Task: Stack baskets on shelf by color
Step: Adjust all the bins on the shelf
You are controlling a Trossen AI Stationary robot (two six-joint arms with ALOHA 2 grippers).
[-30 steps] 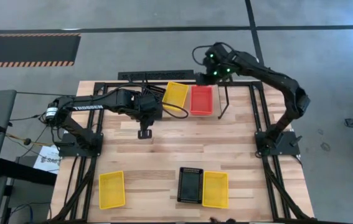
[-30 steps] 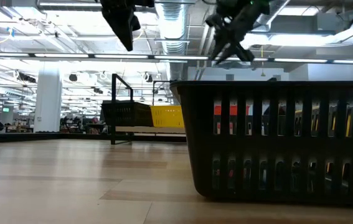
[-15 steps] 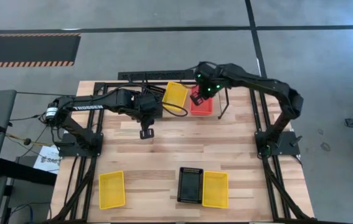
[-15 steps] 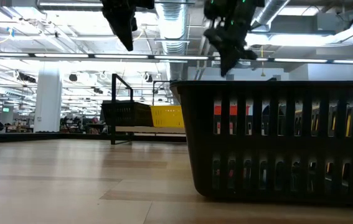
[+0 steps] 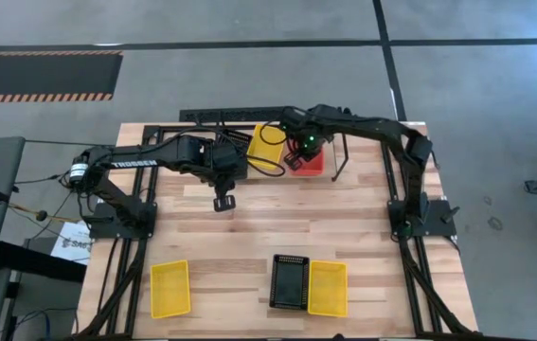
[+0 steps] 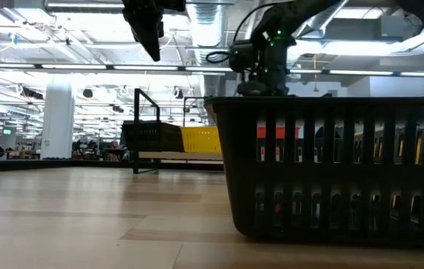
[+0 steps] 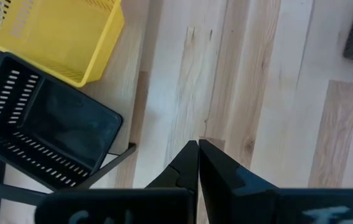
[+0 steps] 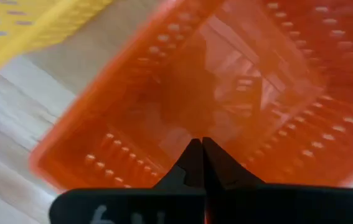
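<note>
A: Near edge first: black basket (image 5: pixel 288 281) touching a yellow basket (image 5: pixel 328 287); another yellow one (image 5: pixel 170 288) well apart at the left.

B: Mid-table?

A: Left gripper (image 5: pixel 222 202) hangs over bare wood, fingers pressed together, empty.

B: Far side?

A: Right gripper (image 5: pixel 295 157) is down inside the red-orange basket (image 5: pixel 312 167) on the shelf (image 5: pixel 339 156). Its fingers (image 8: pixel 216 168) meet tip to tip; no rim or wall between them that I can see.

B: Risk?

A: Likely it pinched nothing, so a lift comes up empty. Or it drags the basket into the tilted yellow neighbour (image 5: pixel 266 144) just beside. A black basket (image 7: pixel 45 138) sits behind the left arm.
</note>
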